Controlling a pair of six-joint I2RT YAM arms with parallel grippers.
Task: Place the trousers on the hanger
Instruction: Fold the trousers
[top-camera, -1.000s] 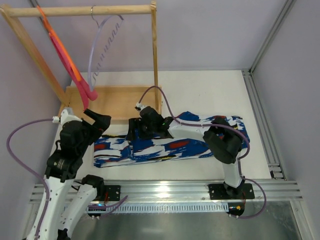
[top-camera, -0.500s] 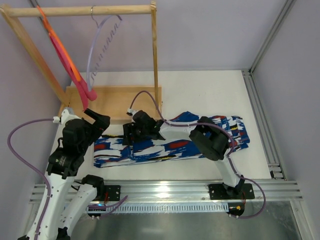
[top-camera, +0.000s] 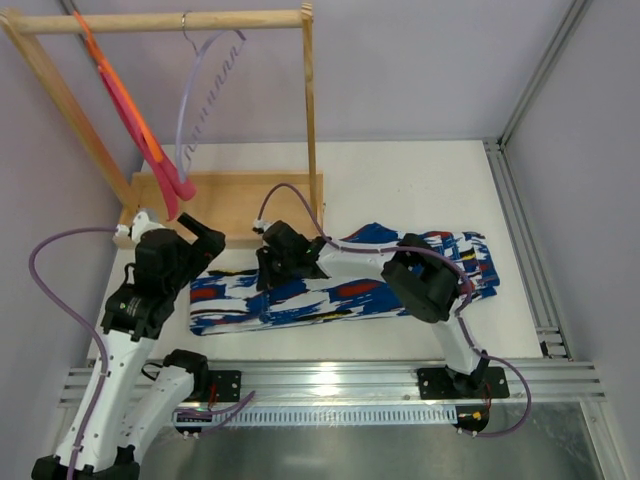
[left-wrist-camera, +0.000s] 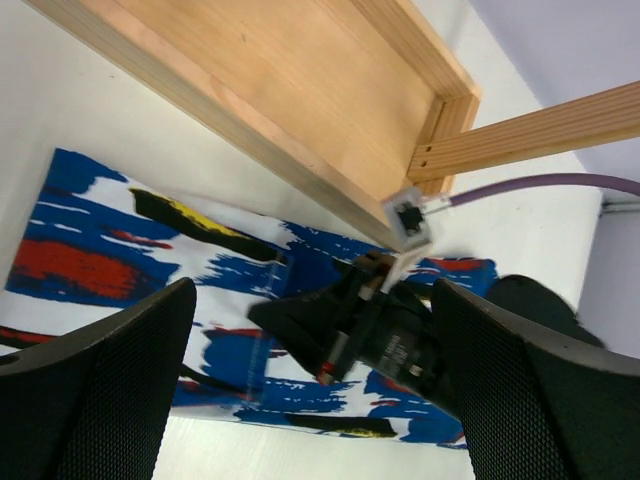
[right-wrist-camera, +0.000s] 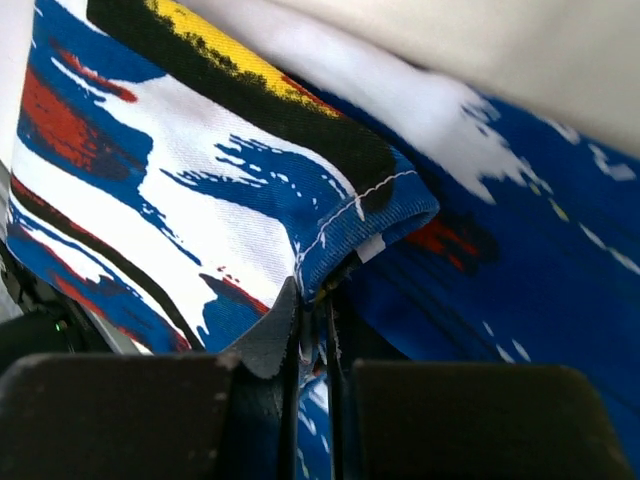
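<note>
Right pincer (right-wrist-camera: 312, 345) clenched on a fold of the trousers (top-camera: 340, 297), which lie lengthwise left to right; the hanger (top-camera: 205, 90) hangs behind and left, nearer the released left pincer (left-wrist-camera: 315, 400).

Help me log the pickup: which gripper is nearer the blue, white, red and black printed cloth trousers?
Right. The right gripper is shut on a fold of the trousers; the left gripper hangs open above their left end, apart.
</note>
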